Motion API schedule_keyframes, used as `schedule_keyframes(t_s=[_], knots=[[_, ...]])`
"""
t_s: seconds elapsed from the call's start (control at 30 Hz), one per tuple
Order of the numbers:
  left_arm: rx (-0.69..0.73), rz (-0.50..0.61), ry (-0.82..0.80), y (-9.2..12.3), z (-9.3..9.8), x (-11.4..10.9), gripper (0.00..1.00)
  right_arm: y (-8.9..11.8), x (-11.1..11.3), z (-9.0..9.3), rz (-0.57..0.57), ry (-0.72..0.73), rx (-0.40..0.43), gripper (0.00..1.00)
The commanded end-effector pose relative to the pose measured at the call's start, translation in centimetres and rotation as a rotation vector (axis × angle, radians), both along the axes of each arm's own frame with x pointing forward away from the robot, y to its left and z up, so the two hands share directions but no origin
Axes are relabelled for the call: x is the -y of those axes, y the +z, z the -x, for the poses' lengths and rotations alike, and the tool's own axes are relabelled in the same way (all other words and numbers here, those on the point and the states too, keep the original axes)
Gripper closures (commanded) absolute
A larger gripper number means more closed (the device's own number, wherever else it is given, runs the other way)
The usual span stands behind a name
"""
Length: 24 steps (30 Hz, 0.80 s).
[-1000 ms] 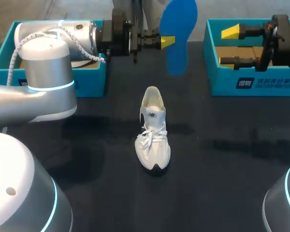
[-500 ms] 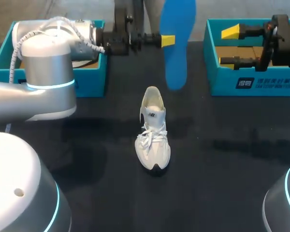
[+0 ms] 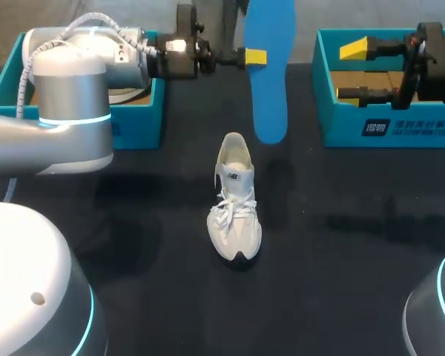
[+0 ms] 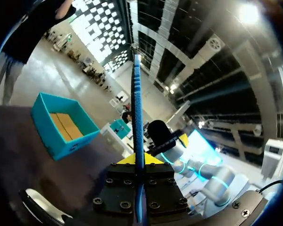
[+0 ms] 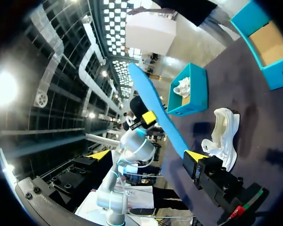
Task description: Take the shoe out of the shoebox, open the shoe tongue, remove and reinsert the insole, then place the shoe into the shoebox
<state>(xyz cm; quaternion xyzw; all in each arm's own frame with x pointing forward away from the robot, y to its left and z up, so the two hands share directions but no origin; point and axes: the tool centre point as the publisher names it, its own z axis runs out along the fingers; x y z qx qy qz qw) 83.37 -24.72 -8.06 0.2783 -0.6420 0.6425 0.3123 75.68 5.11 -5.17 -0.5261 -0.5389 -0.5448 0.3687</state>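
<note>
Holding the insole (image 3: 269, 81) by one edge, left end effector (image 3: 256, 57) pinches it above the table's far side; shoe (image 3: 234, 199) lies mid-table. Right end effector (image 3: 352, 70) is spread over the right box (image 3: 386, 132).
Left wrist: insole edge-on, clamped between fingers.
Right wrist: fingers apart, shoe and insole ahead.

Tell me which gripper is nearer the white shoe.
Left. The left gripper holds the blue insole up beyond the heel of the shoe; the right gripper sits farther off, over the right shoebox.
</note>
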Motion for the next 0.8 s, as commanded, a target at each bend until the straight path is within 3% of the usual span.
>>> schedule_keyframes(t_s=[0.03,0.73,0.8], knots=[[-0.641,0.056,-0.103,-0.16,-0.5,-0.01,1.0,-0.04,-0.13,-0.03,0.001,-0.001,0.0,0.0],[-0.647,0.052,-0.131,-0.52,-0.4,0.22,1.0,-0.04,-0.13,-0.03,0.001,-0.001,0.0,0.0],[-0.651,0.048,-0.141,-0.69,-0.34,0.34,1.0,0.37,-0.26,-0.21,0.043,0.001,-0.014,0.0]])
